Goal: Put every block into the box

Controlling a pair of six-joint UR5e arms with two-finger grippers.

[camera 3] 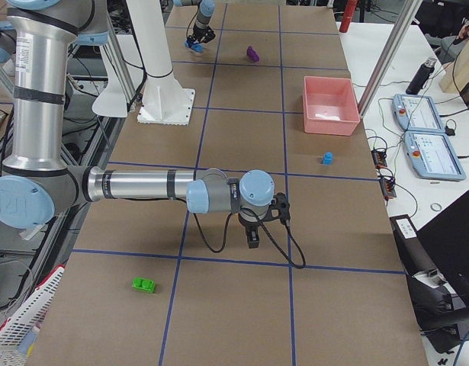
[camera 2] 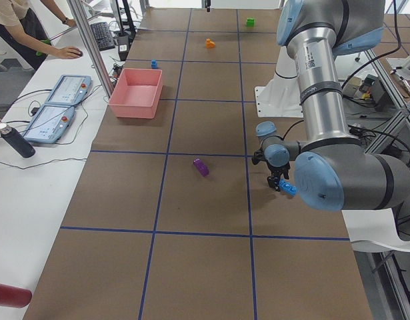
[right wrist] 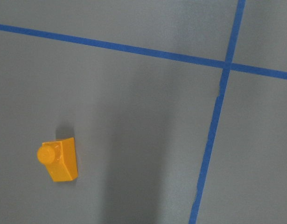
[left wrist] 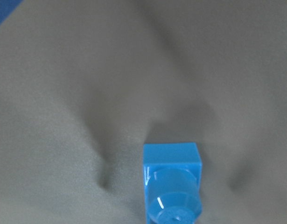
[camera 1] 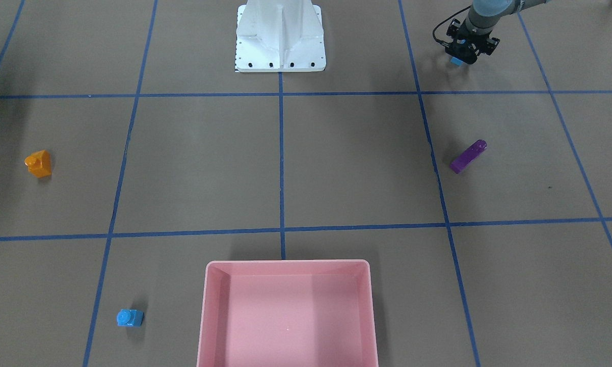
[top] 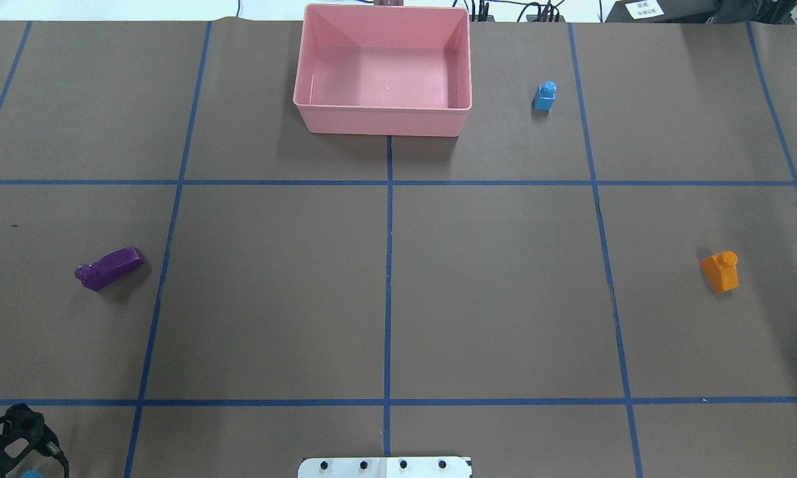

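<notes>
Left tool closing on a blue block, far from the box
Your left tool is closing on the blue block by the tabletop's robot-side corner; the box sits empty at the opposite edge. Lift clear, swing wide of the purple block, and release low over the box's middle. The right tool is wide open.

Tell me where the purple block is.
In the overhead view the purple block lies on the robot's left side, just left of a blue tape line, apart from the pink box.
</notes>
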